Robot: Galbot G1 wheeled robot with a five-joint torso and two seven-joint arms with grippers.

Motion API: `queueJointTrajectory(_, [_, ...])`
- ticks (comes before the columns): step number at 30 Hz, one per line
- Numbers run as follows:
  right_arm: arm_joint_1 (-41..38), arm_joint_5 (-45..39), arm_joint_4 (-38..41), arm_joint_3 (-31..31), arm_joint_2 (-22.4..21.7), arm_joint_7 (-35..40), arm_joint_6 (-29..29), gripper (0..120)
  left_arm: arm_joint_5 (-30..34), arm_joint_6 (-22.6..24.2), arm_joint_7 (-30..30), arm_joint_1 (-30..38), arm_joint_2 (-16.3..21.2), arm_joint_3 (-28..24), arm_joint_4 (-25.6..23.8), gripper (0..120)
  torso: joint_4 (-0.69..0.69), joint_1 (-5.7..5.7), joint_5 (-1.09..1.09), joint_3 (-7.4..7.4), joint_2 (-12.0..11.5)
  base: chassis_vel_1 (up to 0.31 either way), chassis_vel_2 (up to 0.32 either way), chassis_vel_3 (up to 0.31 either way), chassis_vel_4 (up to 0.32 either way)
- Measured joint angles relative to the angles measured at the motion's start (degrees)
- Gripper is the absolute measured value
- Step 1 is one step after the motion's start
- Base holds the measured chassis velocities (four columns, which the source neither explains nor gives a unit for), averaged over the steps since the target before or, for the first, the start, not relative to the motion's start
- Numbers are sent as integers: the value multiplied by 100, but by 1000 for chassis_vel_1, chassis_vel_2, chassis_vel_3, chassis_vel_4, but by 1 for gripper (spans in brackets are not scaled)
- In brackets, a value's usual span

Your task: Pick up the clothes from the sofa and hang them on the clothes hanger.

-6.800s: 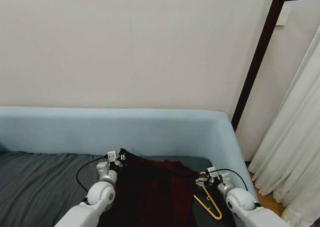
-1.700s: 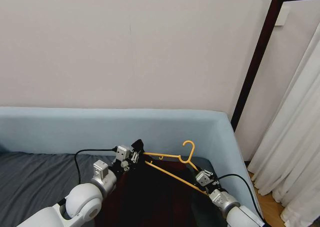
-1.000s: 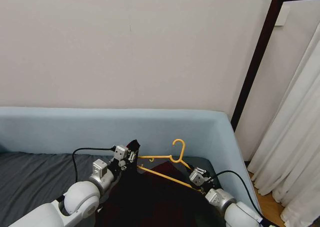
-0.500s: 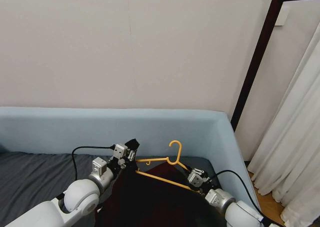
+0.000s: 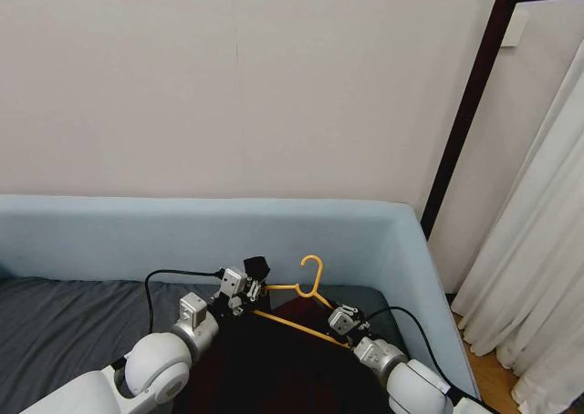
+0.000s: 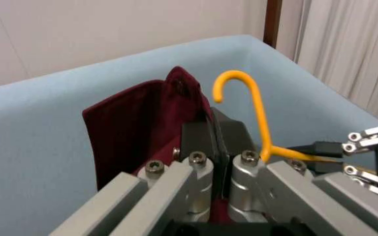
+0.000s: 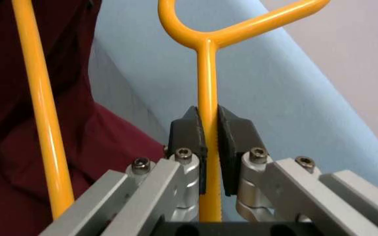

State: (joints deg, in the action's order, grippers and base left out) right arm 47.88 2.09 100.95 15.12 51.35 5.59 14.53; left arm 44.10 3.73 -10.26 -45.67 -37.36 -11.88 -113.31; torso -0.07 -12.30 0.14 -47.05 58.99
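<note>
Fabric of a dark red garment (image 6: 136, 123) is seen close up from the left wrist. Its edge is pinched between the pressed-together pads of the left gripper (image 6: 210, 129), and the hook of a yellow hanger (image 6: 256, 101) rises just beside the cloth; from the head a dark corner of the cloth is seen sticking up out of the jaws. From the right wrist, the right gripper (image 7: 208, 142) is shown clamped on a straight rod of the hanger, with a black pad touching it on each side. The rod meets a curved yellow piece just beyond the pads, and a second yellow bar is seen crossing the red cloth. From the head, both arms are seen reaching forward from the bottom edge, wrists angled toward each other. The left gripper is raised near the backrest of the pale blue sofa (image 5: 109, 236), and the right gripper is set lower and to its right. The hanger is held between them, hook upward, with the garment hanging dark below, between the arms. A plain wall (image 5: 228, 86) stands behind the sofa. A dark wooden post (image 5: 470, 104) and a white curtain (image 5: 538, 250) are placed to the right, well apart from the grippers.
</note>
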Motion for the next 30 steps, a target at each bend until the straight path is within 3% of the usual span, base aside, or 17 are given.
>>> queueJointTrajectory(7, [-45,281,37,46,92,-57,-68,5,-100,42,4,163,-86,-282,161,0,-1,0,0,0,0,0,0,0,0])
queueJointTrajectory(16, [-117,900,74,94,146,-154,-234,5,-152,74,-101,841,-407,-1071,413,0,-2,1,1,0,0,0,0,0,0])
queueJointTrajectory(23, [-303,805,-190,101,218,-87,-228,5,-117,93,-128,997,-439,-1204,321,0,-2,0,1,0,0,0,0,0,0])
queueJointTrajectory(30, [-602,655,-495,-20,252,44,-278,5,-177,51,-79,605,-233,-1004,91,0,1,1,0,0,0,0,0,0,0])
